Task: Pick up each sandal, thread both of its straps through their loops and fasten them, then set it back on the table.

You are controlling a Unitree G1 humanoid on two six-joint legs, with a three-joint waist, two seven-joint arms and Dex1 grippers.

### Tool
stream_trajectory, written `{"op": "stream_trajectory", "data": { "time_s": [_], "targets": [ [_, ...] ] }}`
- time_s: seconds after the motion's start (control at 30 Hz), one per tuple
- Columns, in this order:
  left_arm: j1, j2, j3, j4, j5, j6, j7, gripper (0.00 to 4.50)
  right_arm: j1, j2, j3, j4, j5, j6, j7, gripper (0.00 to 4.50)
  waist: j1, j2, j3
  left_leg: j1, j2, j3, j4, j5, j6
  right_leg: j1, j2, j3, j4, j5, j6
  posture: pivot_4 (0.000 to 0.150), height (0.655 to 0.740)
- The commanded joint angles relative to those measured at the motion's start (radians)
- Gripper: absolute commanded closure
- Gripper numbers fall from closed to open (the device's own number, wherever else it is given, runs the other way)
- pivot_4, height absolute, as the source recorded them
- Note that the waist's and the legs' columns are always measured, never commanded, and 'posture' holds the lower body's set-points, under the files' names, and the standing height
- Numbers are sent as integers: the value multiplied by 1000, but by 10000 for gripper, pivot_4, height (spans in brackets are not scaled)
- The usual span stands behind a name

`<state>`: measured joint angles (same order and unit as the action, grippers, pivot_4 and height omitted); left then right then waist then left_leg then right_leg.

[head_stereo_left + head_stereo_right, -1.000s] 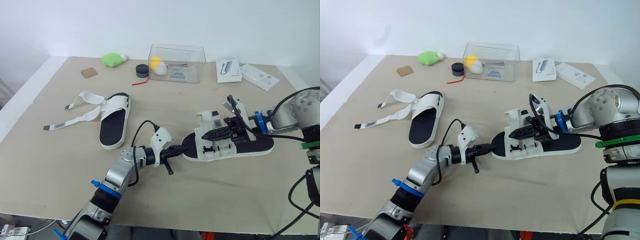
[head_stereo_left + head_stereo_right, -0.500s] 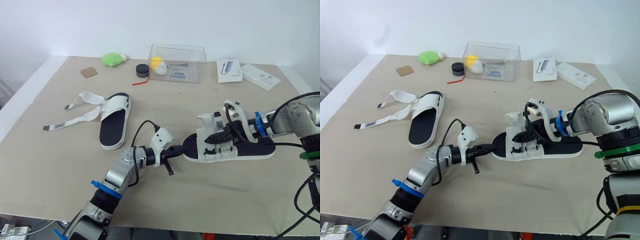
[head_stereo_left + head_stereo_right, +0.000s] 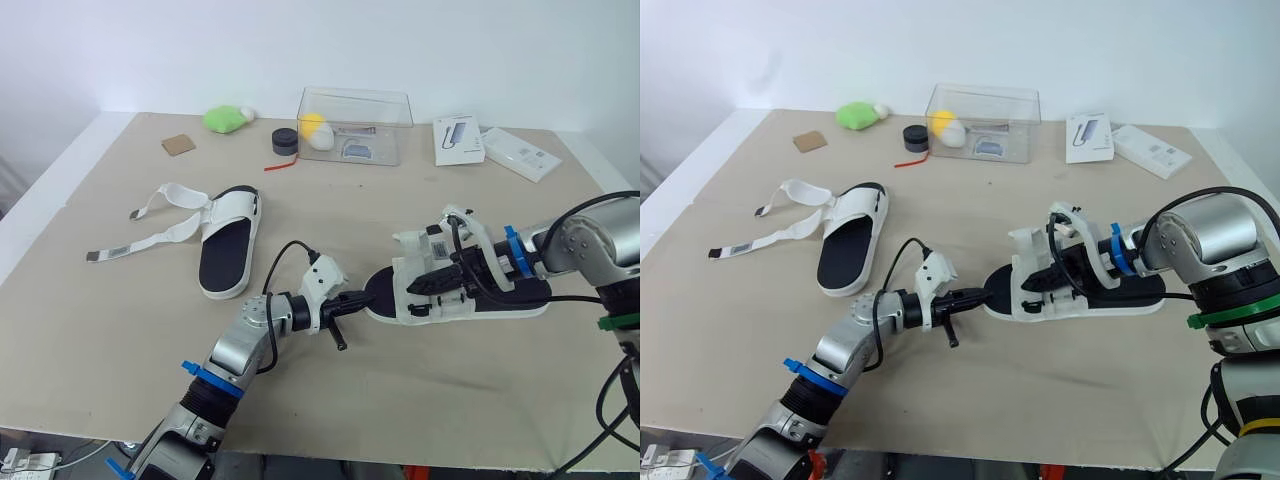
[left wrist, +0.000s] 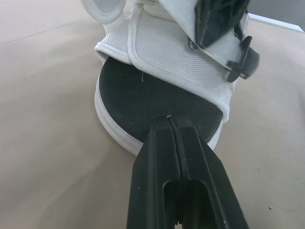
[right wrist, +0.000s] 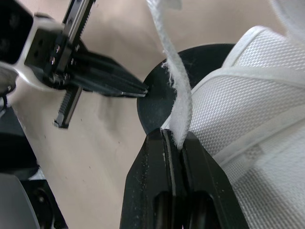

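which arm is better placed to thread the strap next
Right. The right end effector grips the strap over the sandal; the left end effector is shut, tip at the toe.

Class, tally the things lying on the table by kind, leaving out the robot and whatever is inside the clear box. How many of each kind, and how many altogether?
Sandals: 2
White flat boxes: 2
Clear box: 1
Green soft toy: 1
Brown square: 1
Black round pot: 1
Red strip: 1
Total: 9
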<state>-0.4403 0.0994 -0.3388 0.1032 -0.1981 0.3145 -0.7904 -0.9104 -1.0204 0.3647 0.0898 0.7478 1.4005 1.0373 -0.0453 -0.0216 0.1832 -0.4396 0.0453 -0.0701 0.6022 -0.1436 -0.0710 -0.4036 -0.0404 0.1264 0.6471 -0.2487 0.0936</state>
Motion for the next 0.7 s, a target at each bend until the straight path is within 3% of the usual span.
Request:
{"op": "stream_trajectory", "data": {
  "time_s": [0.03, 0.23, 0.4, 0.43, 0.47, 0.5, 0.53, 0.6, 0.7],
  "targets": [
    [17, 6, -17, 24, 18, 25, 10, 45000, 30, -44, 30, -67, -47, -53, 65, 44407, 0, 0, 0, 0, 0, 0, 0, 0, 0, 0, 0, 0, 0, 0, 0, 1500, 7400],
    [16, 5, -17, 25, 19, 25, 9, 45000, 49, -62, 8, -80, -78, -106, 113, 44407, 0, 0, 0, 0, 0, 0, 0, 0, 0, 0, 0, 0, 0, 0, 0, 1500, 7400],
    [15, 5, -18, 30, 19, 24, 6, 45000, 25, -47, -77, -35, -47, -59, 132, 28006, 0, 0, 0, 0, 0, 0, 0, 0, 0, 0, 0, 0, 0, 0, 0, 1500, 7400],
    [14, 5, -18, 31, 19, 24, 5, 45000, 26, -48, -98, -32, -39, -49, 134, 20480, 0, 0, 0, 0, 0, 0, 0, 0, 0, 0, 0, 0, 0, 0, 0, 1500, 7400],
    [13, 5, -18, 32, 19, 24, 4, 45000, 28, -52, -115, -31, -32, -38, 137, 19483, 0, 0, 0, 0, 0, 0, 0, 0, 0, 0, 0, 0, 0, 0, -1, 1500, 7400],
    [11, 5, -18, 34, 19, 23, 3, 45000, 32, -57, -132, -30, -25, -30, 142, 13077, 0, 0, 0, 0, 0, 0, 1, 0, 0, 0, 0, 0, 0, 0, -1, 1500, 7400],
    [10, 5, -18, 36, 19, 23, 2, 45000, 36, -62, -152, -30, -16, -23, 147, 10487, 0, 0, 0, 0, 0, 0, 1, 0, 0, 0, 0, 0, 0, 0, -1, 1500, 7400],
    [10, 5, -20, 37, 18, 22, 0, 45000, 56, -89, -184, -49, 10, -1, 174, 929, 1, 0, 0, 0, 0, 0, 1, 0, 0, 0, 0, 0, 0, -1, -3, 1500, 7400],
    [7, 6, -19, 41, 18, 20, -4, 45000, 118, -147, -220, -119, 65, 25, 225, 370, 3, 0, 0, 0, 0, 0, 1, 0, 0, 0, -1, 0, 0, -1, -3, 1500, 7400]
  ]
}}
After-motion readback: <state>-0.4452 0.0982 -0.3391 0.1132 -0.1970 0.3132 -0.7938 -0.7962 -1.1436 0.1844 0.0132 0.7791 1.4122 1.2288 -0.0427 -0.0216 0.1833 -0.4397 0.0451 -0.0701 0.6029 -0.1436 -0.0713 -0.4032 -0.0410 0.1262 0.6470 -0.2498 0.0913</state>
